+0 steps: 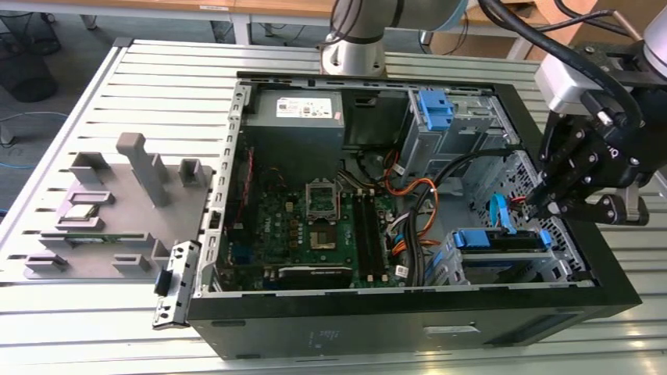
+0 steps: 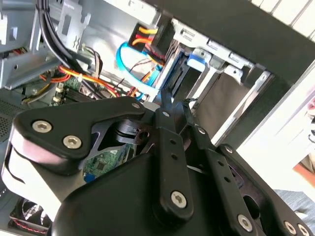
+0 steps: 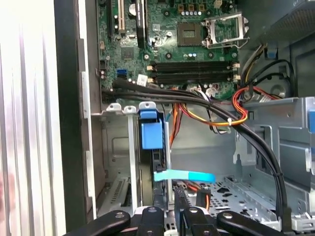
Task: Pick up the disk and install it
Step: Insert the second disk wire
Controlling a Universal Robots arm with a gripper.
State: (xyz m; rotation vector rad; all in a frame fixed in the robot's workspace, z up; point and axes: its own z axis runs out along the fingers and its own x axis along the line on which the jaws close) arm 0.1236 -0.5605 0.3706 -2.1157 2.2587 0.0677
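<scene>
Slatted metal table (image 1: 156, 78), open computer case (image 1: 417, 312), claw (image 1: 549, 205) slightly open above seated disk (image 1: 504, 240).

It looked like a robotics lab or workshop. An opened computer case (image 1: 417, 312) lay on a ribbed metal table (image 1: 156, 86), with a grey fixture plate (image 1: 115, 211) holding parts beside it. The robot arm's base (image 1: 352, 47) was bolted to the table, and wooden desks (image 1: 281, 8) and cables (image 1: 21, 125) stood behind.

tool (image 1: 542, 209): matt black metal | disk (image 1: 504, 240): blue plastic rails | case (image 1: 417, 308): matt black
</scene>
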